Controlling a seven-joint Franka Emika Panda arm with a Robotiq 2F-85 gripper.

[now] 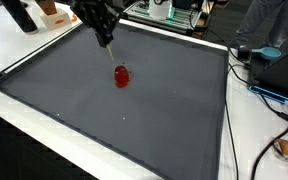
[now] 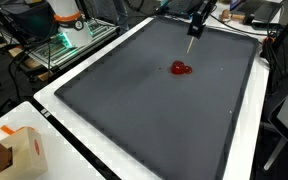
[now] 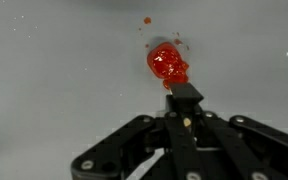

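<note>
Where the white table [image 1: 24, 55] meets its covering, a large dark grey rectangular mat [image 1: 134, 120] spreads over most of it. Above the mat's far part hangs the black robot gripper [image 1: 107, 42], its fingers closed on a thin stick whose tip points down. A glossy red lump [image 1: 121, 76] lies on the mat near the middle, below the tip and apart from it. In the wrist view, tiny red specks [image 3: 147, 20] dot the mat just beyond the lump.
</note>
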